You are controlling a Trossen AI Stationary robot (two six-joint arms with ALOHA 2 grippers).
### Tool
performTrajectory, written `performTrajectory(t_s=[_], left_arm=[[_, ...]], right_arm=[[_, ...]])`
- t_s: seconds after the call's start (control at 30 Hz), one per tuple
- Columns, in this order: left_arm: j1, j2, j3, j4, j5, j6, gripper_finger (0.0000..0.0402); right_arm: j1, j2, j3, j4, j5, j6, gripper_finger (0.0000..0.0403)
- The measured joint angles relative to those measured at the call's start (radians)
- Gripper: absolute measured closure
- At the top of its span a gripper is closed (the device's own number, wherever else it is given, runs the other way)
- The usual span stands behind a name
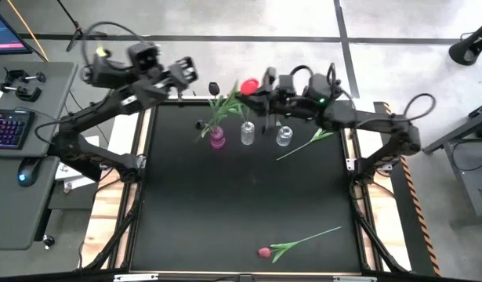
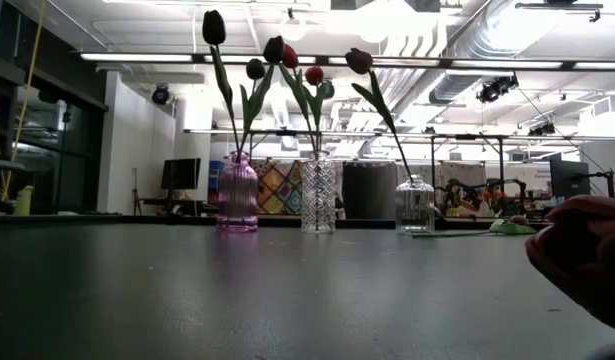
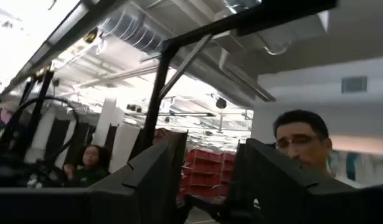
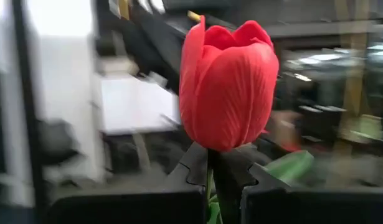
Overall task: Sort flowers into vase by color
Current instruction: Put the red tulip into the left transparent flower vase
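- High view first: the right gripper is up by the far edge of the black table, clamped tight on the thin green stem of a bright red artificial tulip.
- Right wrist view nails it: the red head sits right above the pinched fingertips, with the stem running down between them and a green leaf off to one side.
- That held tulip is above the row of three small vases near the far edge: a ribbed pink glass vase, a clear cut-glass vase and a clear round glass vase.
- Low view shows dark maroon heads in the pink vase, red plus dark in the middle one, and one dark red stem in the round one.
- A pink-magenta tulip lies flat near the front edge, well apart from both grippers.
- Left gripper hangs past the far-left corner, jaws part open, holding nothing.
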Motion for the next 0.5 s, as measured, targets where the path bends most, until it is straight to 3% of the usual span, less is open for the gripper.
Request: performTrajectory(t_s=[0.23,0.37,0.5], left_arm=[[0.000,-0.101,0.000,-0.225,0.014,0.207,0.0236],[0.000,-0.131,0.000,-0.360,-0.024,0.291,0.0243],[0.000,-0.130,0.000,-0.380,-0.035,0.308,0.0243]], right_arm=[[0.024,-0.074,0.001,-0.314,0.238,-0.128,0.0403],[0.059,-0.041,0.050,-0.504,0.340,-0.133,0.0403],[0.101,-0.004,0.085,-0.610,0.536,-0.181,0.0403]])
